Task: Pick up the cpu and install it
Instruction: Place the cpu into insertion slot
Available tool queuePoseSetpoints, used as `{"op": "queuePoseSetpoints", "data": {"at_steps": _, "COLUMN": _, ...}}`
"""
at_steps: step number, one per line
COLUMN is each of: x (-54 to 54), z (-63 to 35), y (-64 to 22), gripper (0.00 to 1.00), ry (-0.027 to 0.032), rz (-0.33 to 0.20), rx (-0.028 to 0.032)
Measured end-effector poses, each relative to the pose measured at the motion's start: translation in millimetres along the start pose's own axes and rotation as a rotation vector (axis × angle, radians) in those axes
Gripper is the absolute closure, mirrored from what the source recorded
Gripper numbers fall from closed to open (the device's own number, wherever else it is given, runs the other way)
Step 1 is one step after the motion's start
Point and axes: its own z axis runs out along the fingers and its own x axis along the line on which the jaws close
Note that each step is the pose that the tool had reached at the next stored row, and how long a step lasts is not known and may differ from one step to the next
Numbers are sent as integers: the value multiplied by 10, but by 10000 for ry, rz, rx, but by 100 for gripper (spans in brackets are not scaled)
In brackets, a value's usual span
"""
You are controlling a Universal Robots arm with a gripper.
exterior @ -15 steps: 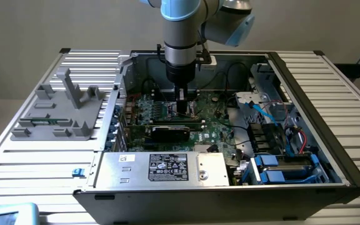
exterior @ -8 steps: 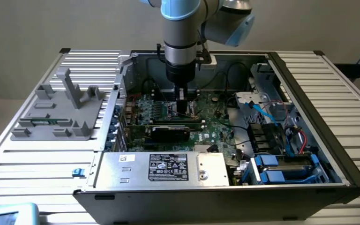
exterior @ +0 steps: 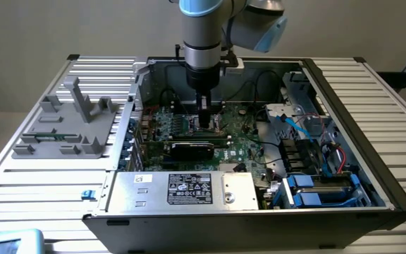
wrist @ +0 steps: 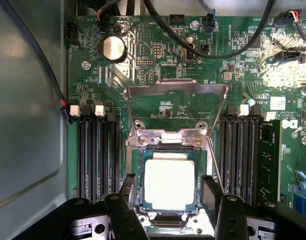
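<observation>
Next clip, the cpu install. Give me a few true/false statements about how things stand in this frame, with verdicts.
1. The cpu sits in the socket on the motherboard. True.
2. The metal retention frame is clamped down over the cpu. False: it is swung open, clear of the chip.
3. The gripper is open, with one finger on each side of the cpu. True.
4. The coin battery holder on the motherboard is empty. False: a round silver coin battery sits in it.
</observation>
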Motion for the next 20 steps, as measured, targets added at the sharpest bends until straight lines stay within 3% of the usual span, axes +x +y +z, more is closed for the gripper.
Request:
{"op": "queuePoseSetpoints", "data": {"at_steps": 7, "x": 0, "z": -144, "y": -1, "gripper": 36, "ry": 1, "rz": -2, "rx": -73}}
{"op": "queuePoseSetpoints", "data": {"at_steps": 12, "x": -1, "z": -173, "y": -5, "gripper": 36, "ry": -3, "rz": -29, "rx": -82}}
{"op": "queuePoseSetpoints", "data": {"at_steps": 20, "x": 1, "z": -391, "y": 5, "gripper": 36, "ry": -1, "rz": -39, "rx": -83}}
